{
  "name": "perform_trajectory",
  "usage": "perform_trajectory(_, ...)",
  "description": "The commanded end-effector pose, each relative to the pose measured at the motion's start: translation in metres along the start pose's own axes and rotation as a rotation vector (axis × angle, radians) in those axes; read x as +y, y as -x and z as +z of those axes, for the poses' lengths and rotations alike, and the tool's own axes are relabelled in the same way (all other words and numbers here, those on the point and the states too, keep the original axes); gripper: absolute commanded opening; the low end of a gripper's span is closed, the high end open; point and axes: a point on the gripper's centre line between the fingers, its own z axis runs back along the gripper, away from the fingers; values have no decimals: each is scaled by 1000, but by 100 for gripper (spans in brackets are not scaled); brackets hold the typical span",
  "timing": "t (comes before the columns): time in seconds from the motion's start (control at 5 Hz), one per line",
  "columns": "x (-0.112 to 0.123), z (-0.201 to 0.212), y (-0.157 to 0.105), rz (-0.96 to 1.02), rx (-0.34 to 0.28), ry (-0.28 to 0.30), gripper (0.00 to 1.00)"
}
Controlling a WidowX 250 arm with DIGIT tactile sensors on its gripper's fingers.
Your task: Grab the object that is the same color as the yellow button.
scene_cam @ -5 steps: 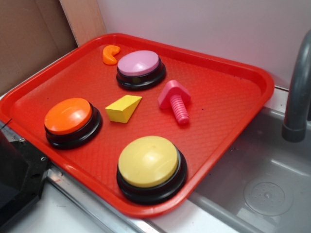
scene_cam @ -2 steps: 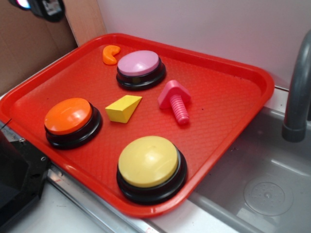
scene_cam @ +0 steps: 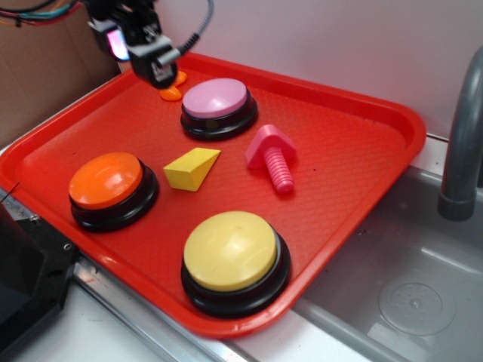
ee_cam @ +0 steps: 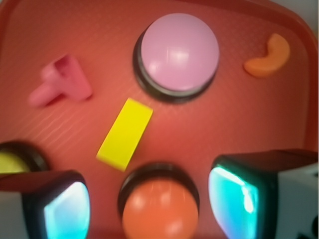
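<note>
**Fingers wide above the tray's left side, yellow wedge untouched mid-tray**

Nearest the exterior camera, the yellow button (scene_cam: 235, 253) sits on its black base close to the front rim of the red tray (scene_cam: 362, 162). It is only the colour reference. Just behind it, near the middle of the tray, lies the object (scene_cam: 192, 168), a small yellow wedge resting flat and touching nothing. The orange button (scene_cam: 107, 181) stands to its left in that view, the pink bolt (scene_cam: 273, 156) to its right. Further back comes the pink button (scene_cam: 216, 101), and beyond that the small orange curved piece (scene_cam: 173, 92) in the far corner. The tray holds all six things. It rests on the tabletop beside a sink (scene_cam: 411, 290).

The gripper (scene_cam: 157, 69) hangs high over the tray's left side, well apart from the wedge. In the wrist view its two fingers (ee_cam: 60, 206) stand wide apart with nothing between them, framing the orange button, and the wedge (ee_cam: 125, 133) shows ahead of them.

The risks, as I judge them:
- The wedge is hemmed in by the orange and pink buttons, so wide fingers coming down off-centre could land on a dome or press it.
- Sloped faces may let the block squirt out if the fingers close across the slope, not the flat sides.
- The orange button lies roughly below the gripper, so a drop from here would come down around the wrong thing.
</note>
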Motion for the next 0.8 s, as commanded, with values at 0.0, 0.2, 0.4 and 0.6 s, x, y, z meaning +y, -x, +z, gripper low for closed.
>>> perform_trajectory(0.0, -17, -42, -9, 42, -19, 18, 100)
perform_trajectory(0.2, -22, -63, -7, 86, 15, 6, 100)
perform_trajectory(0.4, -27, -80, -7, 119, 47, 9, 100)
perform_trajectory(0.6, -31, -93, -6, 126, 87, 22, 100)
